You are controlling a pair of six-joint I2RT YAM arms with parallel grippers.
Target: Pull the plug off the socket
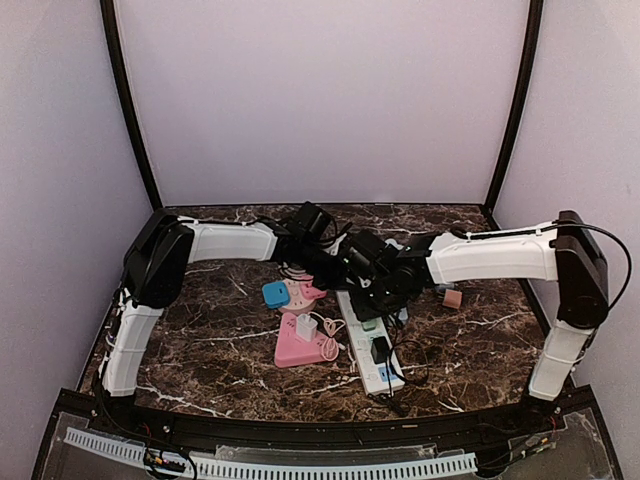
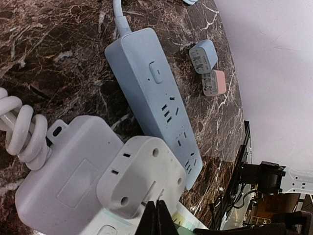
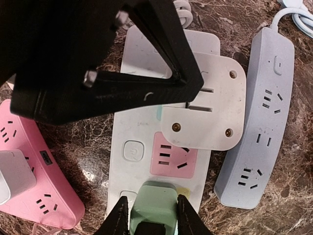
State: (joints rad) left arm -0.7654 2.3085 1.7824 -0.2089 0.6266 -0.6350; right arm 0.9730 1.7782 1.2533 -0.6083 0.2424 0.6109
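A green plug point(image 3: 161, 205) sits in the white power strip point(image 3: 139, 122), just below the strip's pink socket face point(image 3: 171, 156). My right gripper point(image 3: 152, 218) is part open around the green plug, one finger on each side. In the top view the plug point(image 1: 369, 323) and right gripper point(image 1: 374, 308) are at the table's middle. My left gripper point(image 2: 156, 218) is shut and empty, its tips pressed on a white square adapter point(image 2: 142, 171) plugged into the same strip. The left gripper point(image 3: 191, 90) fills the top of the right wrist view.
A blue-grey power strip point(image 3: 259, 127) lies right of the white one. A pink triangular socket point(image 1: 300, 345) with a white charger lies to the left, with a blue adapter point(image 1: 275, 293) behind it. A black plug point(image 1: 380, 352) sits nearer on the white strip. Small blue point(image 2: 204, 56) and pink point(image 2: 214, 82) adapters lie apart.
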